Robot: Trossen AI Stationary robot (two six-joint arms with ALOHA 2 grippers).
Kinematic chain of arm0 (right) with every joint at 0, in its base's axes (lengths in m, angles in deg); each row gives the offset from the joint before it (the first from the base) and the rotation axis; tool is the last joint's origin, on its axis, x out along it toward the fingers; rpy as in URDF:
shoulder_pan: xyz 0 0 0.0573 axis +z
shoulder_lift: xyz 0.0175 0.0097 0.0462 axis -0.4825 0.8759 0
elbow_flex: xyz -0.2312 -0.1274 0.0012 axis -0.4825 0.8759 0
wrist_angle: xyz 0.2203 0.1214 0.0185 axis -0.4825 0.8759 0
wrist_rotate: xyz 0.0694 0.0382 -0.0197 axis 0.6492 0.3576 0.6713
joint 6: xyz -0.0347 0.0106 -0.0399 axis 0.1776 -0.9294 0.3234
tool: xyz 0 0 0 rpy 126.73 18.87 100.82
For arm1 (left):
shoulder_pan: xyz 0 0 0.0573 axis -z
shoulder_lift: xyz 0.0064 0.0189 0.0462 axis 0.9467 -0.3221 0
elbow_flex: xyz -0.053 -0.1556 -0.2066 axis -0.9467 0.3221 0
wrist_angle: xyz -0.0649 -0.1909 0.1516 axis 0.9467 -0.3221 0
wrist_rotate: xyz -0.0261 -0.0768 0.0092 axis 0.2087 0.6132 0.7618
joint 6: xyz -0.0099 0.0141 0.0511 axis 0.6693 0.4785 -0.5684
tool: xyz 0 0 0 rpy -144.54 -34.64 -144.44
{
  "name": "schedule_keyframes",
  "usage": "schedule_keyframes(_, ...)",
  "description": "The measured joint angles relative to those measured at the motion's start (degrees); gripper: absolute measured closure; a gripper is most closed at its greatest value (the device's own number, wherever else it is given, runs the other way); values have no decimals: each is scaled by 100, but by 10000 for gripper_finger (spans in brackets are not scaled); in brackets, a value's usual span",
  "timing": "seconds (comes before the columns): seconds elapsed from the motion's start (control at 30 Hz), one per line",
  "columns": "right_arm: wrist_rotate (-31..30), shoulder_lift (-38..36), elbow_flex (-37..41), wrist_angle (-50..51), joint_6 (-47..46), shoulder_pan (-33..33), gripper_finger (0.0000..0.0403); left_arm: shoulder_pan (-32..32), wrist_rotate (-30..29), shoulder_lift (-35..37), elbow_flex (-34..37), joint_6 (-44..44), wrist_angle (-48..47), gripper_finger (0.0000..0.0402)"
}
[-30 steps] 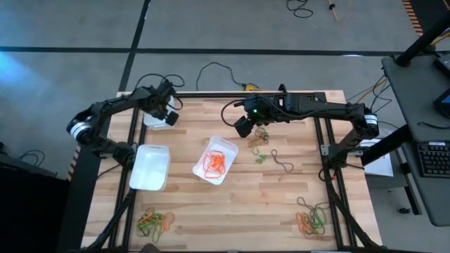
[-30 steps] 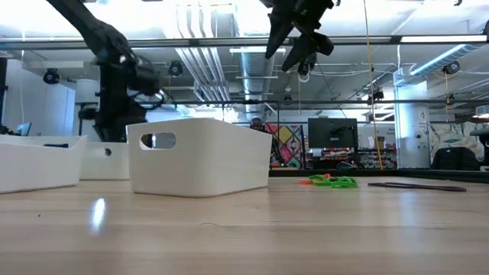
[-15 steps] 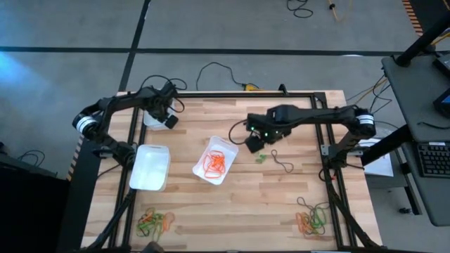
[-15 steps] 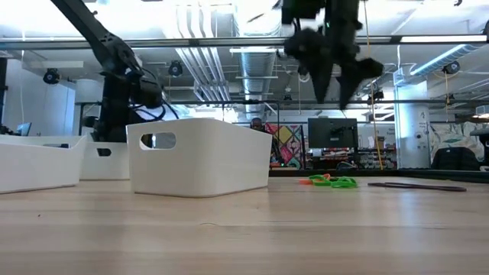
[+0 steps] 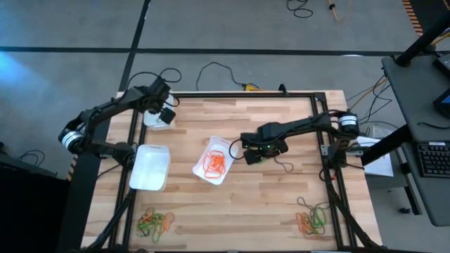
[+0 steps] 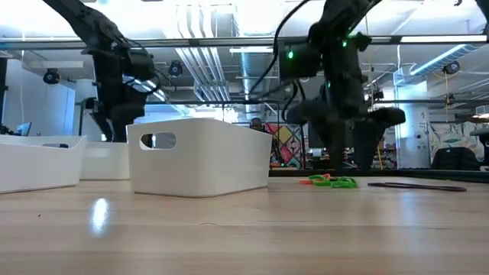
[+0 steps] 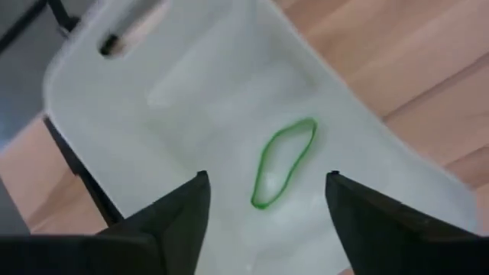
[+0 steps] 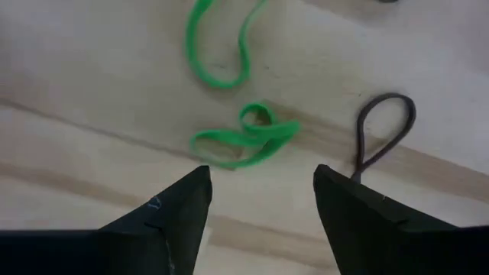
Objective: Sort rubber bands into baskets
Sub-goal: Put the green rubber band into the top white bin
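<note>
Green rubber band (image 8: 243,138) just ahead of open right gripper (image 8: 260,200)

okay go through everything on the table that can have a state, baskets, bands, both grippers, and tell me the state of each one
Left gripper: open, above the far-left basket.
Far-left basket: holds one green band.
Middle basket: holds orange bands.
Near-left basket: looks empty.
Right gripper: open, low over green bands lying on the table.
Dark band: loose on the table.
Front corner piles: unsorted.
</note>
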Motion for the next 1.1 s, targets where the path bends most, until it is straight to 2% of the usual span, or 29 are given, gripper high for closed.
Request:
schedule_keyframes(0.13,-101,356,-45,-27,-86,-19,202,0,1,278,0,-52,63,136)
schedule_keyframes(0.3,-95,611,-94,-111,156,-56,247,0,1,409,0,-205,129,133)
schedule_keyframes(0.67,-311,620,-81,-168,654,-194,382,2,3,301,0,-288,210,134)
schedule_keyframes(0.73,-312,588,-92,-112,758,-226,389,2,63,335,0,-300,205,134)
schedule_keyframes(0.8,-417,511,-183,85,836,-255,390,-2,620,442,0,-396,181,134)
schedule_keyframes(0.93,-560,256,-693,680,1019,-431,390,15,2389,673,0,-657,200,134)
schedule_keyframes(1.03,-697,222,-1166,767,1348,-599,390,80,3552,831,36,-819,702,135)
schedule_keyframes(1.1,-738,241,-1421,456,1695,-770,390,171,4045,915,141,-960,1228,135)
